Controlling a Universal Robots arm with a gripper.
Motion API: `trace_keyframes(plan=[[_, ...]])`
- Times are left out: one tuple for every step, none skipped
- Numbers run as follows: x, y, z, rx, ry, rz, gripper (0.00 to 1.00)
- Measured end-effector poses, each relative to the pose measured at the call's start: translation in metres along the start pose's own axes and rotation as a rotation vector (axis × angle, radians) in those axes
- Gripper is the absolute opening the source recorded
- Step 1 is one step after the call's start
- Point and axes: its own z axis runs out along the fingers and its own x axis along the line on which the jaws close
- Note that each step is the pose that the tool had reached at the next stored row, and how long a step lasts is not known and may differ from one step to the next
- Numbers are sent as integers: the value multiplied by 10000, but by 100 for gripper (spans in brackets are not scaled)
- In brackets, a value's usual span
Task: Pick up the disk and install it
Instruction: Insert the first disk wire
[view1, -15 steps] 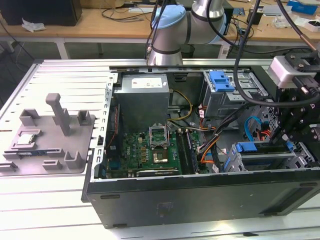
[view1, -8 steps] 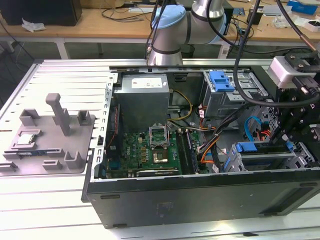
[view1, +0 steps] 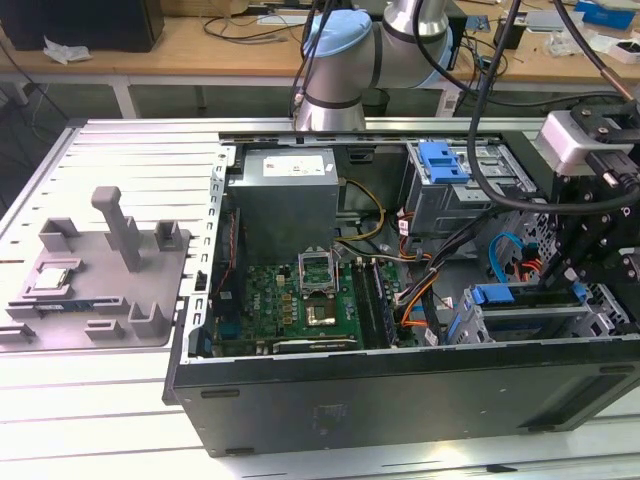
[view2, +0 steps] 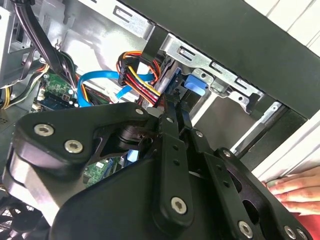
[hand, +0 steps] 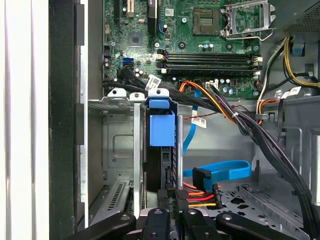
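Two black fingers (view2: 171, 131) of the gripper (hand: 170, 202) appear pinched on the near end of the disk (hand: 160, 170). It stands on edge in a slot of the metal drive cage (hand: 117, 150), its blue bracket (hand: 162, 127) running to the cage's far lip. In the exterior view this cage sits at the right end of the open computer case (view1: 400, 400).

The disk looks to be mostly in its slot, so the step in hand appears to be seating. Doing that well probably means keeping the disk square to the cage rails and pressing straight along the slot, without twisting, so the bracket latches evenly.

The red and orange power leads (hand: 200, 192) and the blue data cable (hand: 225, 172) lie just beside the gripper and could snag. A person's hand (view2: 295, 187) rests beside the case.
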Motion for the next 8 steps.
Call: trace_keyframes(plan=[[0, 0, -3, 0, 0, 0, 16], [-1, 0, -4, 0, 0, 0, 16], [0, 0, -4, 1, 1, 0, 16], [0, 0, -4, 1, 4, 0, 16], [0, 0, -3, 1, 3, 0, 16], [-1, 0, -2, 1, 2, 0, 16], [-2, 0, 0, 1, 0, 0, 16], [-5, 0, 0, 1, 2, 0, 16]])
